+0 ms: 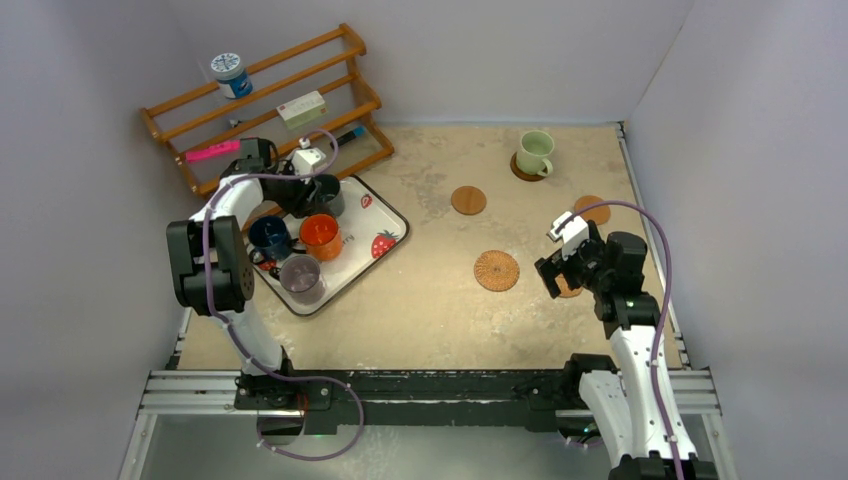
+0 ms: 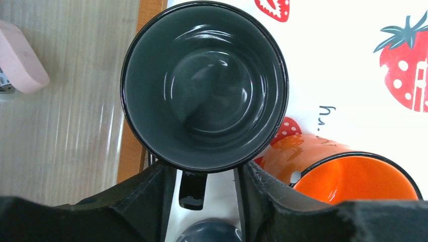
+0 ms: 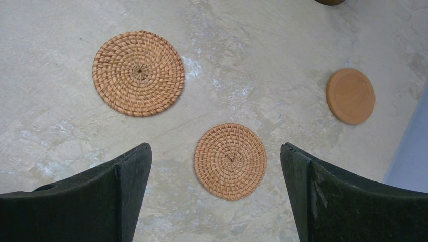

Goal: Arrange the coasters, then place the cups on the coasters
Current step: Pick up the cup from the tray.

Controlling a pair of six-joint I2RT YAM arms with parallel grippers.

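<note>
**A:** What is the left gripper (image 2: pixel 204 170) doing?

**B:** Its fingers (image 2: pixel 146 201) stand either side of the handle of the dark grey-green cup (image 2: pixel 204 83). The jaws are apart, and a strip of white shows between the handle and one finger, so nothing is pinched.

**A:** Where is that cup?

**B:** It stands upright by the far corner of the strawberry-print tray (image 2: pixel 328 60). The orange cup (image 2: pixel 353 176) is just beside it. The dark blue cup (image 1: pixel 269 237) is toward the tray's left edge, and the purple-grey cup (image 1: pixel 301 273) is toward its near corner. The tray lies along the left edge of the table (image 1: pixel 430 310), in front of a wooden rack (image 1: pixel 270 90) in the far-left corner.

**A:** And the right gripper (image 3: pixel 214 147)?

**B:** It is spread wide and holds nothing. It hangs over a small woven coaster (image 3: pixel 230 160) that lies flat near the table's right edge, framed between the two fingers in the wrist view.

**A:** The other coasters?

**B:** A larger woven coaster (image 3: pixel 138 73) lies further in toward the middle of the table. A plain brown coaster (image 3: pixel 350 96) lies close to the right edge. Another plain coaster (image 1: pixel 468 200) sits further back near the middle.

**A:** Is any cup placed?

**B:** The pale green cup (image 1: pixel 535 152) stands on a dark coaster (image 1: pixel 519 170) toward the far-right corner.
</note>
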